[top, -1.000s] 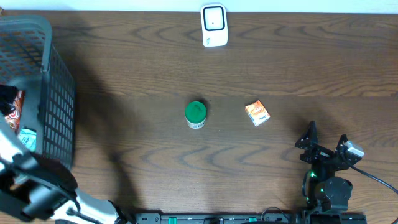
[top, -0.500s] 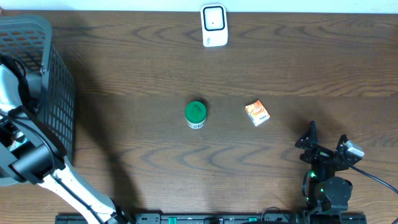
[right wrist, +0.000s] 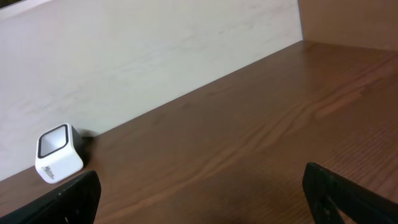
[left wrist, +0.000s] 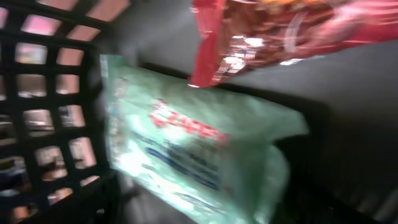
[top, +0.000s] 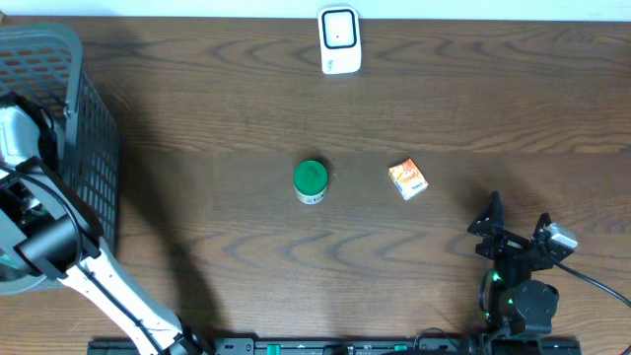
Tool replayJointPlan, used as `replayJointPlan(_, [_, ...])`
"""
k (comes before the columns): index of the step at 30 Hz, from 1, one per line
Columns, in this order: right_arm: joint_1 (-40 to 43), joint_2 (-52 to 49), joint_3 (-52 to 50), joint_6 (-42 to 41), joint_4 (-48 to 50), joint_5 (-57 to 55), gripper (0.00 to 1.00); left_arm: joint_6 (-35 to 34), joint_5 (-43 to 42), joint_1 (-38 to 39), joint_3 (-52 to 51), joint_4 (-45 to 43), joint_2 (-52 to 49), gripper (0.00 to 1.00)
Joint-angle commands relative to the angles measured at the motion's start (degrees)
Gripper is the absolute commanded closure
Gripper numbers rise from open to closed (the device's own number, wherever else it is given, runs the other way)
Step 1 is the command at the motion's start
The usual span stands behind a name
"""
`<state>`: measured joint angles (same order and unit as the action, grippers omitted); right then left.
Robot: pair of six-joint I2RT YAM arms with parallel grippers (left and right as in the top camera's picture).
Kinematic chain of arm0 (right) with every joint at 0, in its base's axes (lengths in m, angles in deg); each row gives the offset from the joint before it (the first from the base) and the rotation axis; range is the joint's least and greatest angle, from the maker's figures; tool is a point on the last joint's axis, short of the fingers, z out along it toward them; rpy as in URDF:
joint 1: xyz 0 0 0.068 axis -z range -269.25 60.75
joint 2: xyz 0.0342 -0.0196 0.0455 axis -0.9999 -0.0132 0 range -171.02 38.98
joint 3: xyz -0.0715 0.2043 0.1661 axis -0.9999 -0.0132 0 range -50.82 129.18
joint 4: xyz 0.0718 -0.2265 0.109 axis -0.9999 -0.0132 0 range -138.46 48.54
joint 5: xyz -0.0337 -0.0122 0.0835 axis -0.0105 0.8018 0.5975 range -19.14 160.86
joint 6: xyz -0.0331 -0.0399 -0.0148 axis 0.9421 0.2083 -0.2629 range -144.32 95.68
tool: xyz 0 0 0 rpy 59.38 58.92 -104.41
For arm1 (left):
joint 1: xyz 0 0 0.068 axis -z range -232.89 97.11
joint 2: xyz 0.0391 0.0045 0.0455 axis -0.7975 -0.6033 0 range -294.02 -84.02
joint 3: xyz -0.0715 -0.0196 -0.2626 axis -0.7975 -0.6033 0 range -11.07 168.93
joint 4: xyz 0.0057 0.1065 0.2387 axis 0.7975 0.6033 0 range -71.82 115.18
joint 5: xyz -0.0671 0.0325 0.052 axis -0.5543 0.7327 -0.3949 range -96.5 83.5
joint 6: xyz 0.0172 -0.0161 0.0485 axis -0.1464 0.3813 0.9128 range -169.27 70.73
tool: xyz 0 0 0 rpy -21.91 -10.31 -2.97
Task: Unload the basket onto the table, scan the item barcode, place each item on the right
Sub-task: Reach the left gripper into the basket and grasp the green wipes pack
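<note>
My left arm [top: 39, 232] reaches down into the grey basket [top: 89, 148] at the table's left edge. Its fingers do not show in any view. The left wrist view, blurred, looks at a pale green packet [left wrist: 193, 155] lying against the basket's mesh wall [left wrist: 43, 112], with a red packet [left wrist: 280, 31] above it. Nothing appears gripped. The white scanner [top: 339, 40] stands at the back centre, also seen small in the right wrist view [right wrist: 58, 152]. My right gripper [top: 515, 225] rests open and empty near the front right, its fingers wide apart [right wrist: 205, 205].
A green-lidded can [top: 311, 181] and a small orange box [top: 407, 179] sit mid-table, apart from both arms. A pale wall [right wrist: 155, 56] runs behind the table's far edge.
My left arm has gone down deeper into the basket, covering the packets seen there from above. The right arm has not moved.
</note>
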<state>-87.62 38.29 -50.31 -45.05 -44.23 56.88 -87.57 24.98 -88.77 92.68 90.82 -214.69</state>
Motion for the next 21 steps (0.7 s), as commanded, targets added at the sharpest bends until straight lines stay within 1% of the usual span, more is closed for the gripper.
replayJointPlan(1, [-0.50, 0.31, -0.20, 0.63, -0.13, -0.55, 0.01, -0.04, 6.73, -0.35, -1.36, 1.33, -2.10, 0.15])
replayJointPlan(5, [-0.50, 0.31, -0.20, 0.63, -0.13, -0.57, 0.01, -0.15, 7.30, -1.49, -3.65, 2.58, -2.10, 0.16])
replayJointPlan(7, [-0.50, 0.31, -0.17, 0.63, -0.13, -0.57, 0.01, -0.17, 7.39, -2.23, -5.11, 2.58, -2.10, 0.18])
replayJointPlan(8, [-0.50, 0.31, -0.20, 0.63, -0.13, -0.57, 0.01, -0.83, 7.39, -2.71, -5.81, 2.75, -2.10, 0.22])
replayJointPlan(9, [-0.50, 0.31, -0.20, 0.63, -0.13, -0.57, 0.01, -1.57, 7.43, -3.10, -6.40, 2.97, -2.10, 0.29])
replayJointPlan(10, [-0.50, 0.31, -0.17, 0.63, -0.13, -0.57, 0.01, -2.34, 7.65, -3.56, -6.88, 3.17, -2.10, 0.38])
replayJointPlan(11, [-0.50, 0.31, -0.20, 0.63, -0.13, -0.57, 0.01, -3.04, 8.07, -4.07, -7.34, 3.41, -2.10, 0.44])
replayJointPlan(12, [-0.50, 0.31, -0.20, 0.63, -0.13, -0.57, 0.01, -3.43, 8.26, -4.52, -7.93, 3.41, -2.10, 0.45])
replayJointPlan(15, [-0.50, 0.31, -0.17, 0.63, -0.13, -0.57, 0.01, -4.59, 8.24, -6.23, -9.20, 3.39, -2.10, 0.44])
replayJointPlan(16, [-0.50, 0.31, -0.20, 0.63, -0.13, -0.57, 0.01, -5.18, 8.24, -6.73, -9.44, 3.39, -2.10, 0.39])
replayJointPlan(17, [-0.50, 0.31, -0.20, 0.63, -0.13, -0.57, 0.01, -5.33, 8.22, -7.21, -9.53, 3.37, -2.10, 0.37])
replayJointPlan(19, [-0.50, 0.31, -0.17, 0.63, -0.13, -0.57, 0.01, -5.33, 8.22, -7.96, -9.51, 3.39, -2.10, 0.38])
replayJointPlan(21, [-0.50, 0.31, -0.20, 0.63, -0.13, -0.55, 0.01, -5.33, 8.22, -8.55, -9.51, 3.63, -2.10, 0.65])
